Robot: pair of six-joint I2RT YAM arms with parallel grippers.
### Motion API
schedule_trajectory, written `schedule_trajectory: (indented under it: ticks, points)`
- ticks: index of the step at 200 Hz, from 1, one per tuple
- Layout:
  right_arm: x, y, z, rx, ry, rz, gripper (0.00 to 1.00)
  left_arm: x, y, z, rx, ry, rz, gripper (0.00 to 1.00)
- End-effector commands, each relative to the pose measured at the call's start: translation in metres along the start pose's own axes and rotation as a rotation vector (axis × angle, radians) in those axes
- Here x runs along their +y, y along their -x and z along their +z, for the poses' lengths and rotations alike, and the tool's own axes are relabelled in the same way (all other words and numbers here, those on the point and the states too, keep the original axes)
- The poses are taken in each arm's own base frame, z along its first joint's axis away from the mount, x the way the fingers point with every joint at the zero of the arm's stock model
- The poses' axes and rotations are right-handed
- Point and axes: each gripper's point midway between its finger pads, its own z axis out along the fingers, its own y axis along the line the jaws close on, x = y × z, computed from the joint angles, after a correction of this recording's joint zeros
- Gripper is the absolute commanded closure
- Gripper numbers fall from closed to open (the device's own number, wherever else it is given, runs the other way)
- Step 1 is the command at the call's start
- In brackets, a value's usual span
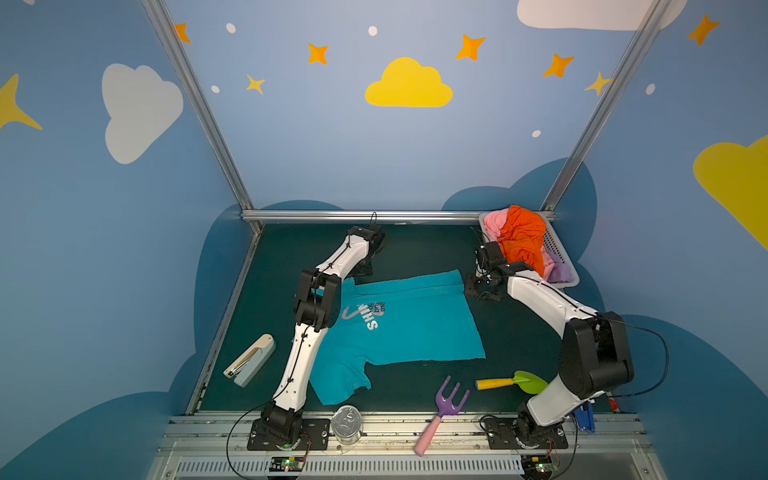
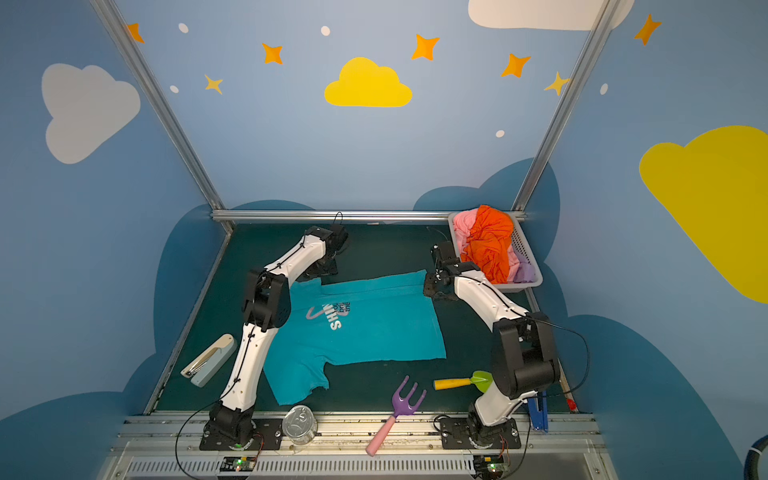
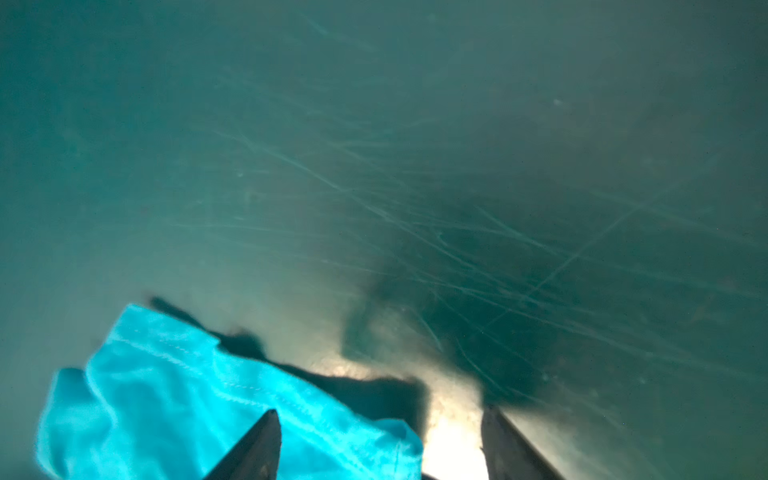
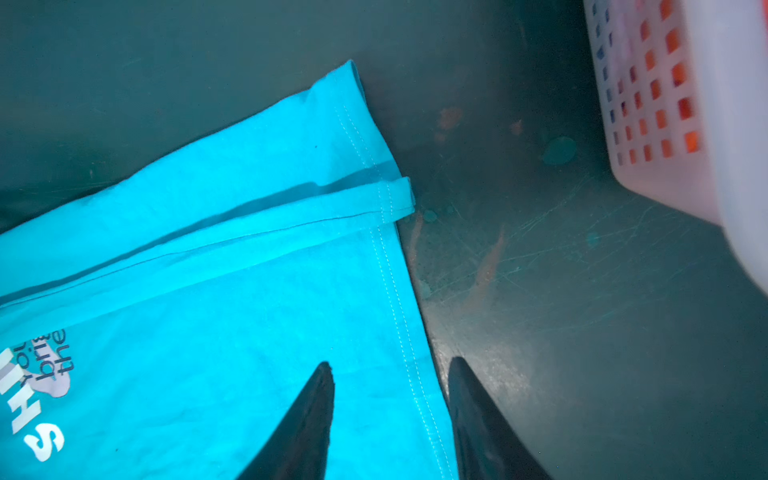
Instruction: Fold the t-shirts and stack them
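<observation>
A teal t-shirt (image 1: 409, 328) (image 2: 365, 332) with a white-and-pink chest print lies spread flat on the dark green table, with a fold along its far edge. My left gripper (image 1: 362, 270) (image 3: 380, 415) is open just past the shirt's far left sleeve (image 3: 187, 395), which lies rumpled by one finger. My right gripper (image 1: 482, 291) (image 4: 390, 363) is open over the shirt's far right hem (image 4: 399, 316), and the stitched edge runs between its fingers. The orange t-shirt (image 1: 521, 237), pink t-shirt (image 1: 494, 220) and lilac t-shirt (image 1: 559, 272) are heaped in the white basket (image 1: 569, 283) (image 4: 706, 124).
A stapler (image 1: 249, 360) lies at the left. A tin can (image 1: 347, 424), a purple toy fork (image 1: 446, 399) and a green-and-yellow trowel (image 1: 513, 381) sit along the front. A blue clip (image 1: 584, 417) is by the right arm's base. The basket stands close to my right gripper.
</observation>
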Motion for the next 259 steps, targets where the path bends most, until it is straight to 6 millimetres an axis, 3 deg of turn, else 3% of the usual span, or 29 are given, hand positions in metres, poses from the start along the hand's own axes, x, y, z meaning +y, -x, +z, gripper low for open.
schedule_trajectory:
  ticks: [1, 14, 37, 88, 147, 155, 160, 173, 182, 218, 259]
  points:
    - [0.004, 0.007, -0.01, -0.028, 0.022, -0.007, 0.54, 0.021, -0.013, 0.01, 0.046, 0.112, 0.023, 0.66]
    - [0.004, 0.005, -0.01, -0.023, 0.025, -0.004, 0.54, 0.024, -0.013, 0.004, 0.041, 0.121, 0.017, 0.8]
    - [0.005, 0.004, -0.012, -0.024, 0.034, 0.001, 0.54, 0.029, -0.01, -0.016, 0.014, 0.108, 0.012, 0.9]
    - [0.007, -0.003, -0.027, -0.043, 0.052, -0.006, 0.54, 0.04, -0.011, -0.048, -0.036, 0.091, -0.012, 0.96]
    - [0.004, -0.01, -0.045, -0.071, 0.068, -0.006, 0.52, 0.038, -0.038, -0.068, -0.072, 0.092, 0.005, 0.96]
    - [0.005, -0.01, -0.046, -0.072, 0.073, -0.007, 0.52, 0.037, -0.038, -0.068, -0.076, 0.093, 0.009, 0.93]
    - [0.006, -0.01, -0.047, -0.075, 0.077, -0.008, 0.52, 0.036, -0.038, -0.068, -0.076, 0.092, 0.013, 0.86]
    - [0.008, -0.011, -0.047, -0.073, 0.081, -0.011, 0.52, 0.032, -0.035, -0.066, -0.078, 0.087, 0.021, 0.48]
    - [0.009, -0.011, -0.047, -0.073, 0.082, -0.014, 0.52, 0.027, -0.033, -0.064, -0.08, 0.085, 0.025, 0.37]
    - [0.009, -0.014, -0.042, -0.062, 0.079, -0.017, 0.52, 0.008, -0.026, -0.043, -0.067, 0.115, 0.057, 0.35]
    - [0.014, -0.012, -0.038, -0.056, 0.094, -0.015, 0.52, 0.001, -0.027, -0.014, -0.026, 0.184, 0.085, 0.37]
